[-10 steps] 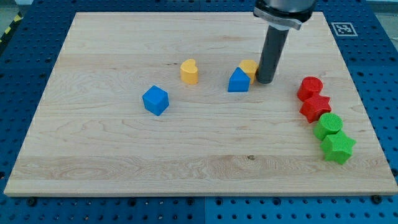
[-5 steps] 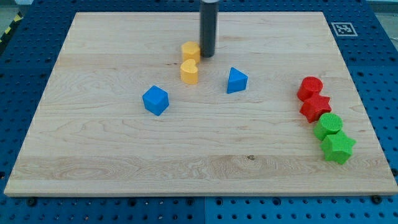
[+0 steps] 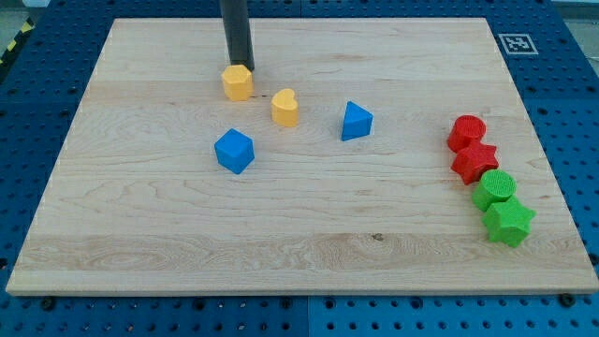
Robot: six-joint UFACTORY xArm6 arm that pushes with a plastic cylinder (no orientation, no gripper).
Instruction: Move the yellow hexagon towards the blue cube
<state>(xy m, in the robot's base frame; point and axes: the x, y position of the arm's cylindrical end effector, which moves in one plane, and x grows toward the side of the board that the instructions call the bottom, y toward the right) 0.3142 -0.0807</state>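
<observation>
Yellow hexagon block point(image 3: 238, 82), small and plastic-looking, sits on the pale wooden board point(image 3: 140, 234) toward the view's top, left of centre. My tip point(image 3: 240, 66), the lower end of the straight dark rod point(image 3: 235, 28), touches the hexagon's far side, at about 12 o'clock from it. No pincer is fitted on this arm, so there is nothing open or closed to tell; the rod simply stands upright against the block.

From the hexagon, the blue cube point(image 3: 234, 151) lies at roughly 6 o'clock, apart from it with bare wood between. A yellow heart-shaped block point(image 3: 285, 108) is near the hexagon at about 4 o'clock, not touching it. A blue wedge-like block point(image 3: 356, 121) sits further out in the same direction, at about 3 o'clock from the heart.

Well apart, by the board's right edge, four blocks run in a close line: a red cylinder point(image 3: 467, 132), a red star point(image 3: 475, 162) at its 6 o'clock, then a green cylinder point(image 3: 494, 189) and a green star point(image 3: 508, 223).
</observation>
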